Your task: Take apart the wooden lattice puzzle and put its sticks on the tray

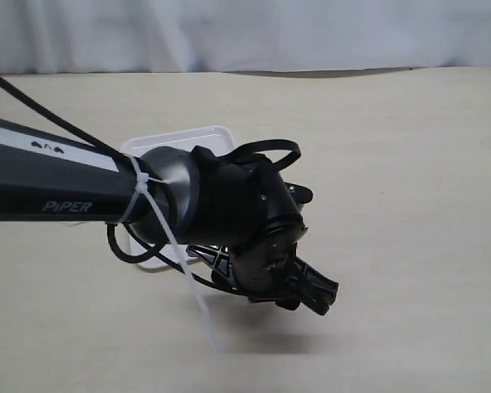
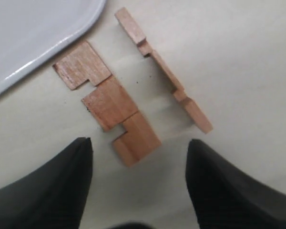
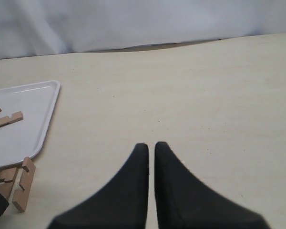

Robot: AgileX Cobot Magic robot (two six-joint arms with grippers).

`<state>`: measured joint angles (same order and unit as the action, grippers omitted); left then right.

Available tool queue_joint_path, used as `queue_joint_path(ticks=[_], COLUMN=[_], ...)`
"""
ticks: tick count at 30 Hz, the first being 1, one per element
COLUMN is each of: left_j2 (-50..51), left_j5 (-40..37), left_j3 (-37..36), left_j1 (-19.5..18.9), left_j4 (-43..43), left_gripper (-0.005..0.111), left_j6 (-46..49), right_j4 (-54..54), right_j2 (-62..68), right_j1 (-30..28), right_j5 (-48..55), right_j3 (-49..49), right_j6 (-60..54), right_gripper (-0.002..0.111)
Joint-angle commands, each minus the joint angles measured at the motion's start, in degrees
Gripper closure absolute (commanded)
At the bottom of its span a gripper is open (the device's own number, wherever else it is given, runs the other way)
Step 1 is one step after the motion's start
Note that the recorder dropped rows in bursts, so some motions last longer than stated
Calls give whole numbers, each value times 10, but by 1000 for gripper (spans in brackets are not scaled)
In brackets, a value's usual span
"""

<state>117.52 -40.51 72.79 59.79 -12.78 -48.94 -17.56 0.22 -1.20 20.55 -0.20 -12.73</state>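
Note:
No assembled lattice puzzle shows, only loose sticks. In the left wrist view two reddish-brown notched sticks lie on the table just off the white tray's corner (image 2: pixel 33 33): a wide one lying flat (image 2: pixel 107 102) and a narrow one standing on its edge (image 2: pixel 164 71). My left gripper (image 2: pixel 139 141) hangs open just above them, with the flat stick's near end between the fingertips and nothing held. The right wrist view shows the tray (image 3: pixel 38 129) with some sticks (image 3: pixel 7 119) on it and the two loose sticks (image 3: pixel 21 183) beside its corner. My right gripper (image 3: pixel 151 144) is shut and empty.
In the exterior view the left arm (image 1: pixel 82 184) covers most of the tray (image 1: pixel 184 135), and the loose sticks are hidden under it. A white cloth backdrop (image 1: pixel 245 33) bounds the beige table's far edge.

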Motion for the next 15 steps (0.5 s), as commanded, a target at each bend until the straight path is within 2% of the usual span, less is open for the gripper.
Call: queue_joint_path(ticks=[1,12,15], left_j2=[11,31,33], left_j5=[11,10,10], left_j3=[-1,-1,-1], left_j1=[2,2,2], left_j4=[-5,-17,-17], left_gripper=[52,52,61], left_j6=[-14,-33,-33], right_j4=[1,1,1], right_j2=[5,5,5], right_j1=[-2,-2,-2], right_j5=[-7,-7,-7], right_j3=[2,2,2], right_j6=[0,0,0], right_gripper=[104,104,104])
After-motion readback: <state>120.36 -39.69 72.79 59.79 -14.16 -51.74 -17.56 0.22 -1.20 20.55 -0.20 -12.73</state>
